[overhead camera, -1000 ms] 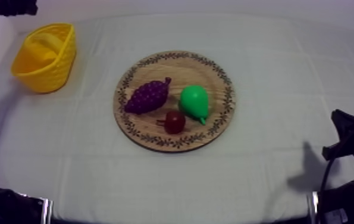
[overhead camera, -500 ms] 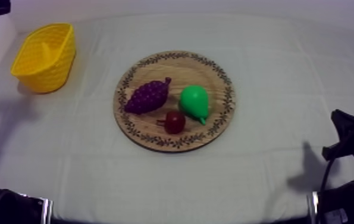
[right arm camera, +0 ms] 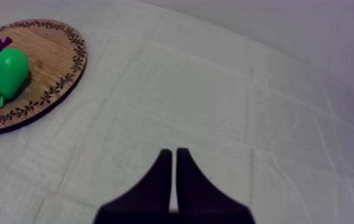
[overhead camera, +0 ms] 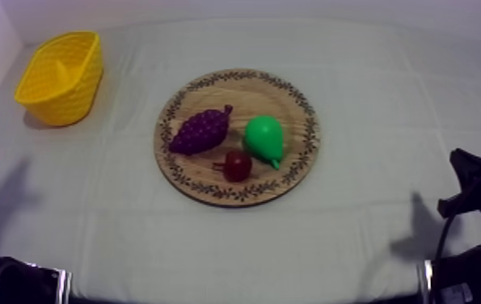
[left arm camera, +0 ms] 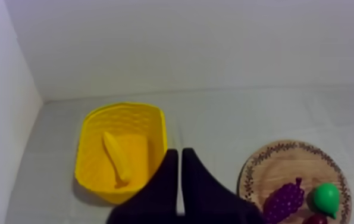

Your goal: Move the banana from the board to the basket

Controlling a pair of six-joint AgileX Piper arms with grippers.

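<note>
In the yellow basket [left arm camera: 86, 156], banana [left arm camera: 116, 158], left wrist view

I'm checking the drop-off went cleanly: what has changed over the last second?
The left tool, shut on nothing, has withdrawn from above the yellow basket, off toward the far left. The banana stays in the basket. The wooden board, grapes, pear, small red fruit and right tool are unmoved.
</note>
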